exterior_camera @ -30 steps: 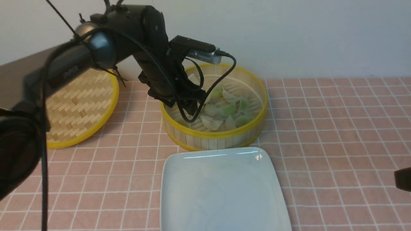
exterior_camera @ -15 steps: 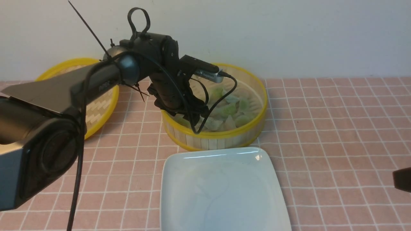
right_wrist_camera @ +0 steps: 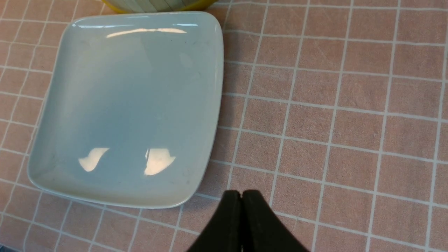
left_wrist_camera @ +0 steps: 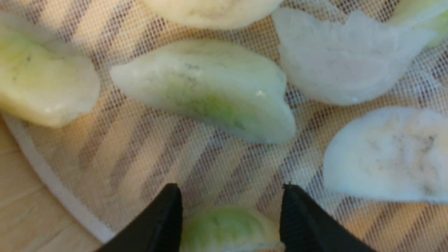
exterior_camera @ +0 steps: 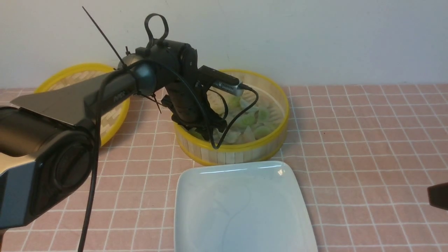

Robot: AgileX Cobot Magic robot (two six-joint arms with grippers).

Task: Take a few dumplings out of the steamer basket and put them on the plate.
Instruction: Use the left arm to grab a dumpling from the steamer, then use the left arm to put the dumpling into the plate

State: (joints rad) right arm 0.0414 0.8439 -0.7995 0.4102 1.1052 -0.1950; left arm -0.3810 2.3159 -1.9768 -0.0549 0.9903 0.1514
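Note:
The steamer basket (exterior_camera: pixel 238 150) stands at the back centre with several pale green-white dumplings (exterior_camera: pixel 246 120) on a mesh liner. My left gripper (exterior_camera: pixel 206 129) reaches down into the basket's left side. In the left wrist view it (left_wrist_camera: pixel 229 189) is closed on a green dumpling (left_wrist_camera: pixel 227 227) that lies on the mesh. More dumplings (left_wrist_camera: pixel 210 87) lie just beyond. The white plate (exterior_camera: pixel 241 206) sits bare in front of the basket. My right gripper (right_wrist_camera: pixel 241 192) is shut and empty above the tablecloth, beside the plate (right_wrist_camera: pixel 129 105).
The flat woven lid (exterior_camera: pixel 112 112) with a yellow rim leans at the back left, partly hidden by my left arm. A pink checked cloth (exterior_camera: pixel 367 140) covers the table. A dark piece of my right arm (exterior_camera: pixel 439 196) shows at the right edge.
My left arm has swung forward and lowered its gripper deeper into the basket's left side. The lid has stayed in view. The right gripper, plate and basket have not moved.

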